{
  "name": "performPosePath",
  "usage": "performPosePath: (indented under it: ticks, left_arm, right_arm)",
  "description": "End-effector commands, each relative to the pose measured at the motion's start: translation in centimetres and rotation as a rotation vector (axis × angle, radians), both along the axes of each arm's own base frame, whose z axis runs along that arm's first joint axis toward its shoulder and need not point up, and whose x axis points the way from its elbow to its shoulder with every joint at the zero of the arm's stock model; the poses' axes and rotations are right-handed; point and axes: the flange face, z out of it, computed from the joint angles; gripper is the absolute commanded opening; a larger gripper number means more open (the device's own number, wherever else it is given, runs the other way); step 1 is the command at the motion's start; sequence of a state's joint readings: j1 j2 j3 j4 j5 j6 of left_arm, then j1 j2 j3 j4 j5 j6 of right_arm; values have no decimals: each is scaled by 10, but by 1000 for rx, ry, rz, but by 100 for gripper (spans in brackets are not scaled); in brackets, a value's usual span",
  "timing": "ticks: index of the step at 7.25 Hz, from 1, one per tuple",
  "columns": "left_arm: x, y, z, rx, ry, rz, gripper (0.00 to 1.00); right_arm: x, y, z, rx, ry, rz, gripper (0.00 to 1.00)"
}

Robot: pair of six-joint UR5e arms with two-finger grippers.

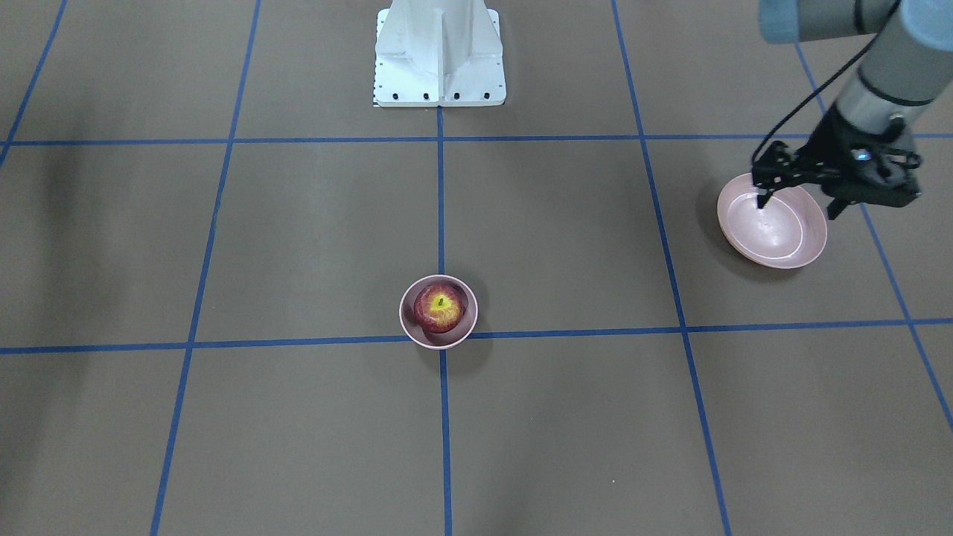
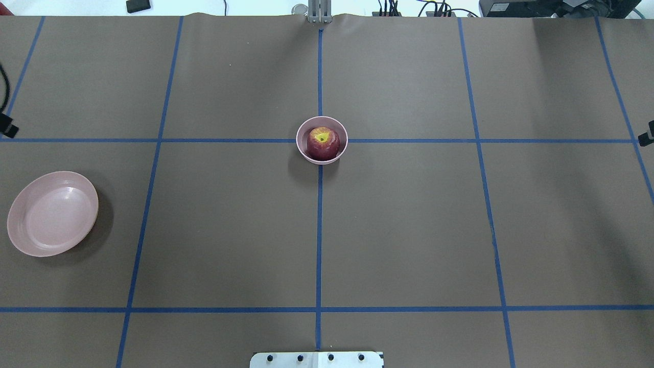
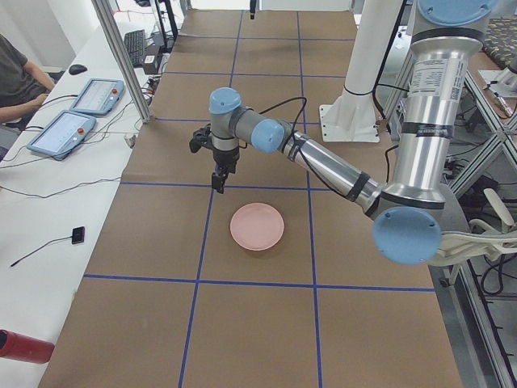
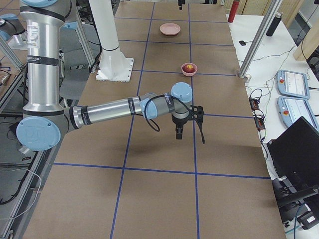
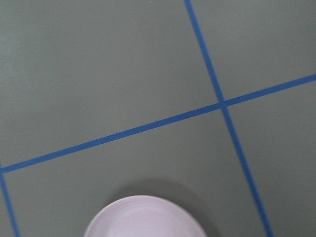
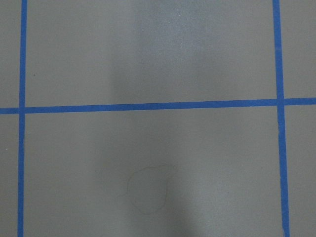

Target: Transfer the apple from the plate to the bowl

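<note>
The dark red apple [image 1: 439, 307] with its yellow stem patch sits inside the small deep pink bowl [image 1: 406, 324] at the table's middle; both show from overhead, the apple [image 2: 323, 143] in the bowl [image 2: 300, 149]. The wide pink plate [image 1: 774, 234] lies empty on my left side [image 2: 51, 214]. My left gripper [image 1: 798, 207] hangs open and empty above the table by the plate's edge; its wrist view shows only the plate's rim [image 5: 143, 217]. My right gripper [image 4: 178, 133] hovers over bare table on my right, far from the bowl; it is open.
The white robot base [image 1: 439, 59] stands at the table's near edge. Blue tape lines grid the brown table. Beyond the far edge are a metal post [image 3: 121, 56], control tablets [image 3: 69, 129] and a seated person [image 3: 20, 81].
</note>
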State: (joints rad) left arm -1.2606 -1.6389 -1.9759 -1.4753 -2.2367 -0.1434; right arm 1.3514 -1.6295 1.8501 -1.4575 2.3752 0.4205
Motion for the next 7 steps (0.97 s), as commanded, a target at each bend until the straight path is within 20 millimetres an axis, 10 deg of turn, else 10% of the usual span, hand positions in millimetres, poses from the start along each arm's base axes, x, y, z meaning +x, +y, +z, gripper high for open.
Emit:
performPosePath:
  ticks: [1,7]
  left_arm:
    - [-49,4,44,15,-6,25,98]
    - [-67,22,77,-32,29,2,98]
  right_arm:
    - [-3,1,0,-8,-12,-9,100]
    - [41,-5,-3,39,4,-42,100]
